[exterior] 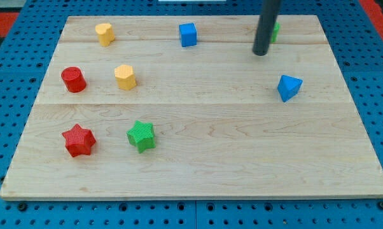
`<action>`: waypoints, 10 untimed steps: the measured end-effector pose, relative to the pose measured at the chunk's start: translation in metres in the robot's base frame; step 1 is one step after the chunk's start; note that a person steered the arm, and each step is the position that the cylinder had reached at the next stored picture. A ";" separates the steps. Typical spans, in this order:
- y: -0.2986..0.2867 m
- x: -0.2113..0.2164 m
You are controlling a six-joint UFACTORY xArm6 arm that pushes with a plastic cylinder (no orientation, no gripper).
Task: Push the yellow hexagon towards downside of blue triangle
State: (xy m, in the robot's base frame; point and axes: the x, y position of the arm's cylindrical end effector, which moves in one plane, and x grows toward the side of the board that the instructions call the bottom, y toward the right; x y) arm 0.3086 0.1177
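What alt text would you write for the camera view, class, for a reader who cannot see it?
My tip rests near the top right of a wooden board, above the blue triangle and far from the yellow hexagon at left. Other blocks: a yellow block, blue cube, red cylinder, red star, green star.

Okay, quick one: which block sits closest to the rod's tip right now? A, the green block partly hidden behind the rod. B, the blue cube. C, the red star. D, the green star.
A: my tip is at the view's top right, and the green block peeks out just behind the rod there, while the blue cube is further to the view's left and both stars lie far off at the bottom left.
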 end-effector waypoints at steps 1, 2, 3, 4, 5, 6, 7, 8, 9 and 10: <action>-0.040 0.032; -0.078 0.070; -0.145 0.051; -0.206 0.029; -0.247 0.019; -0.258 0.015; -0.262 0.012; -0.264 0.008; -0.266 0.006; -0.278 0.005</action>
State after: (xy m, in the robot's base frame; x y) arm 0.3137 -0.1607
